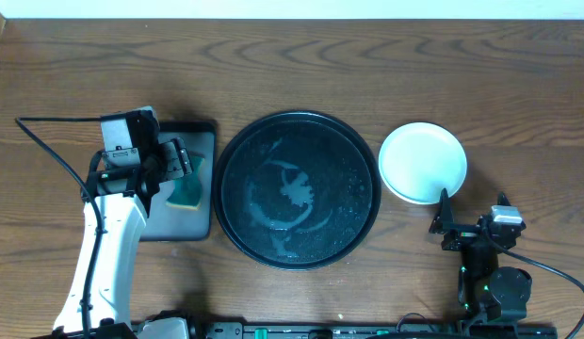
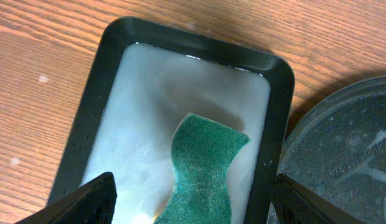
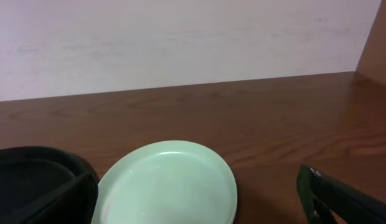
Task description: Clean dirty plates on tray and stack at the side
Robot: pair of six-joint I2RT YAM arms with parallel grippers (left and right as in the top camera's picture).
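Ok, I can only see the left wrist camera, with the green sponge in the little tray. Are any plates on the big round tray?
Observer: No. From overhead the round tray holds no plates, only wet streaks.
Operator: So where are the plates?
Observer: On the table, just right of that tray. A pale plate lies on top; I cannot tell how many are under it.
Operator: And the other arm?
Observer: The right gripper is open beside that plate's near edge, holding nothing.
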